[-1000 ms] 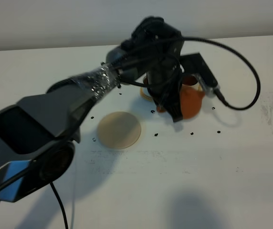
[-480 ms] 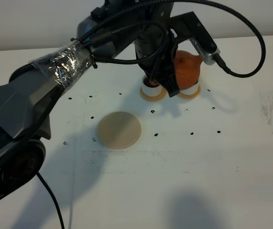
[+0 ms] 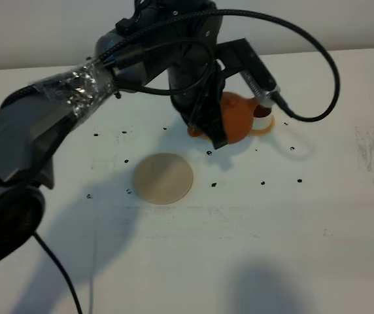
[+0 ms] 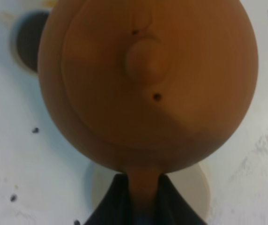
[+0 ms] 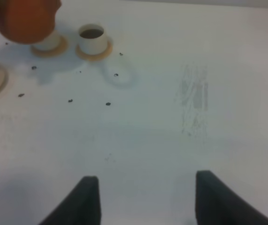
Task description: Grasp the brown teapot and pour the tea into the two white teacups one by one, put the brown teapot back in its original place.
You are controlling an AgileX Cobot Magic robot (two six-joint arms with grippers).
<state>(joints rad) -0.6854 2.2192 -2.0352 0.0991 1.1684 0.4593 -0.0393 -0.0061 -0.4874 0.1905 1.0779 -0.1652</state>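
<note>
My left gripper (image 3: 217, 133) is shut on the loop handle of the brown teapot (image 3: 234, 118) and holds it in the air over the left cup. In the left wrist view the teapot (image 4: 145, 79) fills the frame, lid up, with the handle clamped between the black fingers (image 4: 117, 201). One white teacup (image 5: 93, 37) holds dark tea; it also shows in the high view (image 3: 262, 112). The other teacup (image 5: 47, 42) sits under the teapot (image 5: 26, 18). The pale beige disc (image 3: 163, 178) lies bare. My right gripper (image 5: 145, 206) is open and empty, far from them.
Each cup stands on a small orange-tan coaster (image 5: 95, 51). Small black specks (image 3: 214, 184) dot the white table around the disc and cups. A black cable (image 3: 318, 59) loops off the left wrist. A grey scuffed patch (image 5: 195, 96) marks the table on the right.
The left gripper carried the teapot up and back over the cups, then left from the right cup to above the left cup. The right arm has not moved.
</note>
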